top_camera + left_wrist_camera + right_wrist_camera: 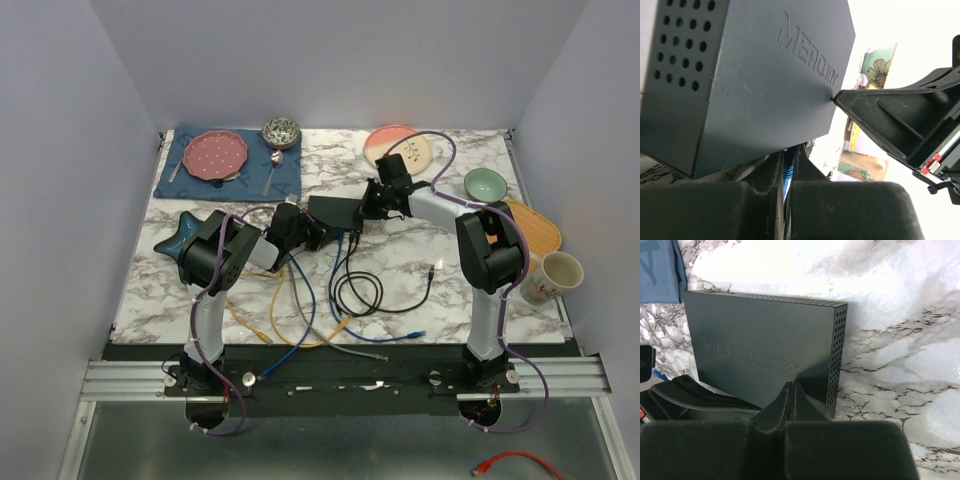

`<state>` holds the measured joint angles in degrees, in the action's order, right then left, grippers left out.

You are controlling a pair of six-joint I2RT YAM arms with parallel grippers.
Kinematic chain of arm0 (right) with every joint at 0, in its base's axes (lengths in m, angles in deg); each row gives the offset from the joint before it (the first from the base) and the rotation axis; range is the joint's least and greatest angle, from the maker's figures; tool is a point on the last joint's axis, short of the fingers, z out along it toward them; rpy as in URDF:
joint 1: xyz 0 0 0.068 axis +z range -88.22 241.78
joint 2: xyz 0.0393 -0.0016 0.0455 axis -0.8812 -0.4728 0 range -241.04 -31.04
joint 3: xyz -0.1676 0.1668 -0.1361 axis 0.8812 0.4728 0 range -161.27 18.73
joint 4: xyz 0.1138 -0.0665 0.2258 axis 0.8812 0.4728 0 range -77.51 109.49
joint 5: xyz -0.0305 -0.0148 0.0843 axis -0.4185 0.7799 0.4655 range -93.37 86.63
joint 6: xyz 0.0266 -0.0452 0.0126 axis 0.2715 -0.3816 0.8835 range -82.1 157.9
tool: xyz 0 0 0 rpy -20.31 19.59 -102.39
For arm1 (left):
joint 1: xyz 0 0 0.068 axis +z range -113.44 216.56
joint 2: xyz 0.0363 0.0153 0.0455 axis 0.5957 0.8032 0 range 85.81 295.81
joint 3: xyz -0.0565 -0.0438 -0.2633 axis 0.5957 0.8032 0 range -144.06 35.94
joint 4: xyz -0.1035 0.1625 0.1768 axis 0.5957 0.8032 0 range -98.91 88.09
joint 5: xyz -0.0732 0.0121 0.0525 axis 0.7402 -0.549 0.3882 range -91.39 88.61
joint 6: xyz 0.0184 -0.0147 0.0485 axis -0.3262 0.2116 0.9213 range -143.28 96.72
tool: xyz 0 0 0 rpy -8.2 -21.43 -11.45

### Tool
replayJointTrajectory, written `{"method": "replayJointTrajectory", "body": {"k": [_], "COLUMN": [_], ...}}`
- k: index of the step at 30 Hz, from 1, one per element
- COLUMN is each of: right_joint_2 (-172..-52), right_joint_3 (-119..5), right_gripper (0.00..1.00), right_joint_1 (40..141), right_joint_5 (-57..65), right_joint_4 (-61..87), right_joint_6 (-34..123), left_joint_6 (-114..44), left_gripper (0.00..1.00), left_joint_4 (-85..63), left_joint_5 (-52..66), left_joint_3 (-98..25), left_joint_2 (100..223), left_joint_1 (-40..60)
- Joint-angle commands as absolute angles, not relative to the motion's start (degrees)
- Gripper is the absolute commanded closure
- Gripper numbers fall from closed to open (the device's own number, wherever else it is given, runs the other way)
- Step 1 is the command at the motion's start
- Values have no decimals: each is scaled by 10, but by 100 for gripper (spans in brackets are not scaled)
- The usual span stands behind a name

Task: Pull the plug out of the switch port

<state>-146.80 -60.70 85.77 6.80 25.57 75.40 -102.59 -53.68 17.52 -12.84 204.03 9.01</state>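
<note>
The switch (pixel 333 212) is seen lying flat on the marble table (pixel 330 165), slightly beyond the middle, and it is flanked by both grippers. The left gripper (pixel 303 233) is placed at its near left corner. In the left wrist view the switch (pixel 755 85) fills the upper left, just above and beyond the fingertips (pixel 807 162), and the word MERCURY is read embossed on its top face. The left gripper (pixel 787 160) is clenched to a narrow slit in which a blue cable (pixel 786 175) is pinched, right below the switch's edge. Whether the plug itself is caught cannot be told, as the sockets are hidden.

The right gripper (pixel 372 203) is set at the switch's right side. In the right wrist view its fingers are pressed together with nothing seen between them, and the right gripper (pixel 791 390) is laid against the near edge of the switch (pixel 765 347), close to its perforated end. From the left wrist camera the right gripper (pixel 836 97) is seen touching the box's corner with its tip.

A coiled black cable (pixel 355 292) and a yellow cable (pixel 245 318) are spread on the table nearer the arm bases
</note>
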Motion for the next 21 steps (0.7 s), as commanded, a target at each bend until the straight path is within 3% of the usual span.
{"method": "replayJointTrajectory", "body": {"k": [1, 12, 21], "right_joint_2": [-1452, -1434, -1489], "right_joint_3": [-580, -537, -597], "right_gripper": [99, 99, 99], "right_joint_1": [857, 900, 898], "right_joint_5": [80, 77, 51], "right_joint_4": [248, 237, 283], "right_joint_6": [752, 751, 742], "left_joint_6": [-1021, -1018, -1009], "left_gripper": [100, 100, 100], "left_joint_4": [-509, -514, -508], "left_joint_5": [163, 167, 177], "left_joint_3": [-112, -110, -103], "left_joint_2": [2068, 2071, 2059], "left_joint_1": [95, 97, 97]}}
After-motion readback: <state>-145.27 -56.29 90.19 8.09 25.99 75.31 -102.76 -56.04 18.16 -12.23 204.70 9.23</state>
